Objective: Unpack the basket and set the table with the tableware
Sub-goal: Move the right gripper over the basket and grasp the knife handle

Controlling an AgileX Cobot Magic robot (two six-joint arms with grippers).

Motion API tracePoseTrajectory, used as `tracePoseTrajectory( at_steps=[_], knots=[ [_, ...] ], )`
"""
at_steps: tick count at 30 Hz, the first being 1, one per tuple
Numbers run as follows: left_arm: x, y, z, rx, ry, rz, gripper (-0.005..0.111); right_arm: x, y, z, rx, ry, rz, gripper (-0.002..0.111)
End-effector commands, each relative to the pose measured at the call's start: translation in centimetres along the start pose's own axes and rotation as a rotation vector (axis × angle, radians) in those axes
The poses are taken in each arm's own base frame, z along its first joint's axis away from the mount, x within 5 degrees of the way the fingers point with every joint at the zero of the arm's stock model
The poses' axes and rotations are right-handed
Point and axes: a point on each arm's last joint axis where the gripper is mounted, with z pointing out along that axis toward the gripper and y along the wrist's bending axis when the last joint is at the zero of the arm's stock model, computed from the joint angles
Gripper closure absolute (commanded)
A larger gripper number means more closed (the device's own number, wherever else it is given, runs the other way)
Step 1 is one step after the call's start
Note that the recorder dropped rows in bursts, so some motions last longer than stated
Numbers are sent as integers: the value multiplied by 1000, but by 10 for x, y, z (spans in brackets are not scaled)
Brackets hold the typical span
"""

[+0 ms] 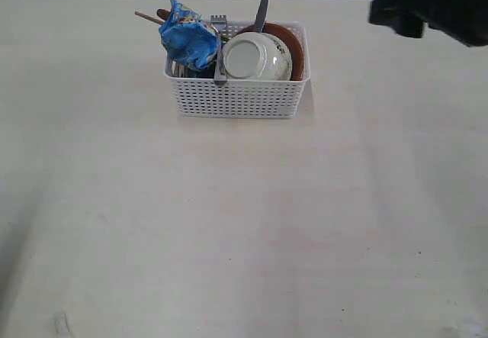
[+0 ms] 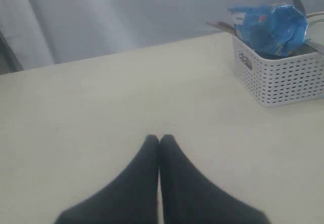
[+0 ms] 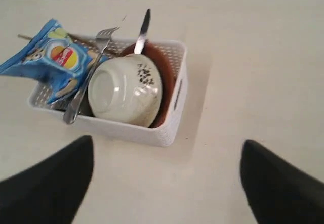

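Observation:
The white basket [image 1: 236,98] stands at the back middle of the table [image 1: 229,223]. In it a pale bowl [image 1: 255,57] lies on its side against a brown plate [image 1: 297,48]. A knife [image 1: 261,14] and a fork [image 1: 219,48] stick up, and chopsticks [image 1: 147,17] poke out at the left. My right gripper [image 3: 167,143] hovers open and empty to the right of the basket [image 3: 152,130], with the bowl [image 3: 126,90], knife [image 3: 143,29] and fork [image 3: 88,75] beyond it. My left gripper [image 2: 159,139] is shut and empty over bare table, well apart from the basket [image 2: 283,80].
A blue crisp bag [image 1: 187,37] sits on top of the basket's left half, over whatever lies beneath it. The right arm [image 1: 435,6] shows as a dark blurred shape at the upper right of the exterior view. A grey wall runs behind the table's far edge.

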Motion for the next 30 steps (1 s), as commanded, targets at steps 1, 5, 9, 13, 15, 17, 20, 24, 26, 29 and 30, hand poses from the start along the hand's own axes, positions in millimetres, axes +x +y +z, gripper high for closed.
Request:
tracePoseTrajectory(
  at_steps=[1,5,9,13,15,17,20,24,26,29,30],
  knots=[
    [0,0,0,3,-9,5,107,-13,19,29,-47,80,-59,27],
    [0,0,0,3,-9,5,107,-24,31,62,-60,197,3,34],
    [0,0,0,3,-9,5,107,-33,36,97,-76,321,10,35],
    [0,0,0,3,-9,5,107,-36,45,128,-115,421,-101,35],
    [0,0,0,3,-9,5,107,-35,50,141,-133,461,-129,35],
    [0,0,0,3,-9,5,107,-37,56,154,-142,465,-154,35],
    [0,0,0,3,-9,5,107,-42,63,170,-143,434,-174,35],
    [0,0,0,3,-9,8,107,-46,63,189,-109,421,-235,35],
    [0,0,0,3,-9,8,107,-47,60,196,-85,421,-253,35],
    [0,0,0,3,-9,8,107,-48,56,205,-34,425,-252,35],
    [0,0,0,3,-9,8,107,-47,54,208,-13,426,-255,35]
  ],
)
